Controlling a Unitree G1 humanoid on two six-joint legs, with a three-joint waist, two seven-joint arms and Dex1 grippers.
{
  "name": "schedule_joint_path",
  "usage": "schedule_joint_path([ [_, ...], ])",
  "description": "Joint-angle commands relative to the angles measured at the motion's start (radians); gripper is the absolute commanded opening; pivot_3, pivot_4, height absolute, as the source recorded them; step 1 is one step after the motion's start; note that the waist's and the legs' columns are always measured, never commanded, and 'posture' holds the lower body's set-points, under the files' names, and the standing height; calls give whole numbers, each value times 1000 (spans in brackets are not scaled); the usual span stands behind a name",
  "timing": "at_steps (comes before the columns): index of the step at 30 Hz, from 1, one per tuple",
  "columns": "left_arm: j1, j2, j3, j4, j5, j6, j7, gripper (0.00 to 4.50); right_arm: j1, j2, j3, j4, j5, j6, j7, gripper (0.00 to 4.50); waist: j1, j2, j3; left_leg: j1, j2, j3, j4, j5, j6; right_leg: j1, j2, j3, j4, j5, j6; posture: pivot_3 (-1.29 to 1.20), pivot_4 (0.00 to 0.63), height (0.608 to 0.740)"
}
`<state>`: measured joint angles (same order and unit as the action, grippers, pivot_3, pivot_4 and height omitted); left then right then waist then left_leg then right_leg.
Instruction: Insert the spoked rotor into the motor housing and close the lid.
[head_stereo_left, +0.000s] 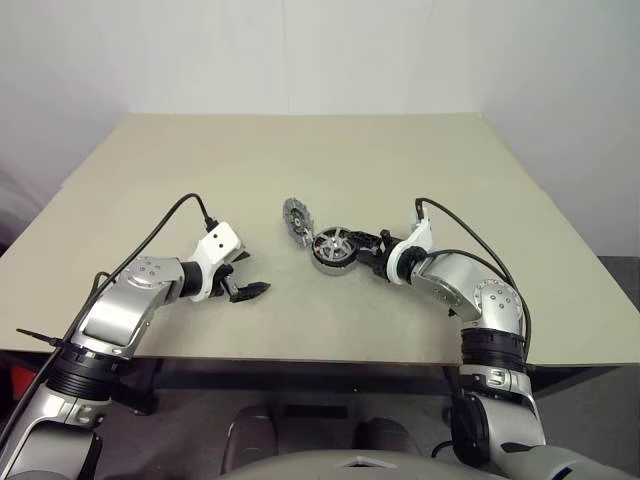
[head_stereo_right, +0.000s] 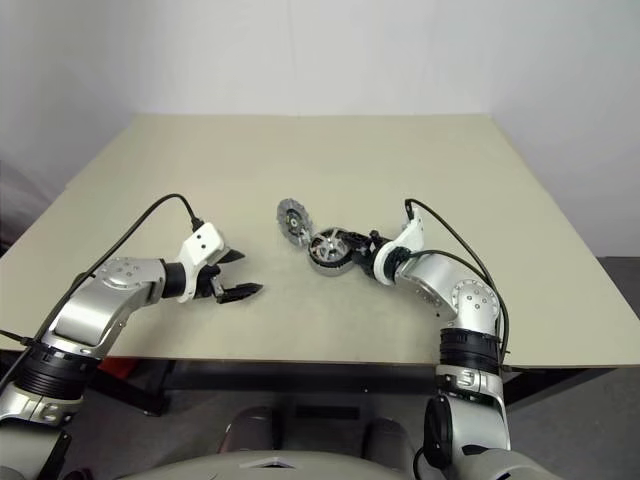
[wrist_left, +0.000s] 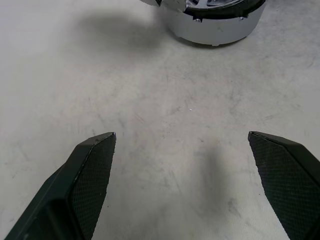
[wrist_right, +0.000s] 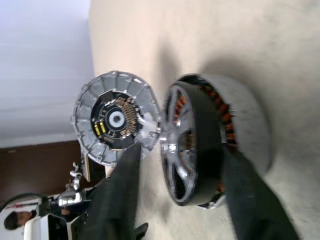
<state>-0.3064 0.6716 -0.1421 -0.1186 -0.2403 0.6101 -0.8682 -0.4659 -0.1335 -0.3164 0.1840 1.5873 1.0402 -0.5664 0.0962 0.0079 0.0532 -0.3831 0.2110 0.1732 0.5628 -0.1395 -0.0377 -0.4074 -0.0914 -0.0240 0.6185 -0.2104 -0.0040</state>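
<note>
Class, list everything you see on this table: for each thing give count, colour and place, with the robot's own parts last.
table: one, beige, under everything.
motor housing: one, silvery wall, dark rim, near the table's middle.
spoked rotor: one, silver with a black rim, apparently in the housing.
lid: one, silver-grey, dark hub, on edge beside the housing.
left gripper: one, black, open, over bare table left of the housing.
right gripper: one, black, open, fingers at the rotor's rim.

rotor (wrist_right: 220, 107): silver spokes, black rim | housing (wrist_left: 215, 27): silver-grey | lid (wrist_right: 117, 120): grey, yellow mark
</note>
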Motion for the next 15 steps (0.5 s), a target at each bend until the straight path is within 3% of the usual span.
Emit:
schedule_joint_path([
  [1,-17,14,32,-17,-1,-14,3,4500,-9,-23,4,4,-35,4,39,3963,0,-1,-1,0,0,0,0,0,0,0,0,0,0,0,0,0,0,740],
  [3,-17,13,31,-17,-1,-14,3,4500,-12,-38,10,-4,-57,5,72,4482,0,-2,-2,0,0,0,0,0,0,1,0,0,0,0,0,0,0,740],
  [15,-24,5,25,-8,2,-20,4,4500,-48,-80,33,-98,-148,5,180,4482,3,-3,-2,-1,-2,-1,1,0,0,1,-1,0,0,0,0,0,0,740],
])
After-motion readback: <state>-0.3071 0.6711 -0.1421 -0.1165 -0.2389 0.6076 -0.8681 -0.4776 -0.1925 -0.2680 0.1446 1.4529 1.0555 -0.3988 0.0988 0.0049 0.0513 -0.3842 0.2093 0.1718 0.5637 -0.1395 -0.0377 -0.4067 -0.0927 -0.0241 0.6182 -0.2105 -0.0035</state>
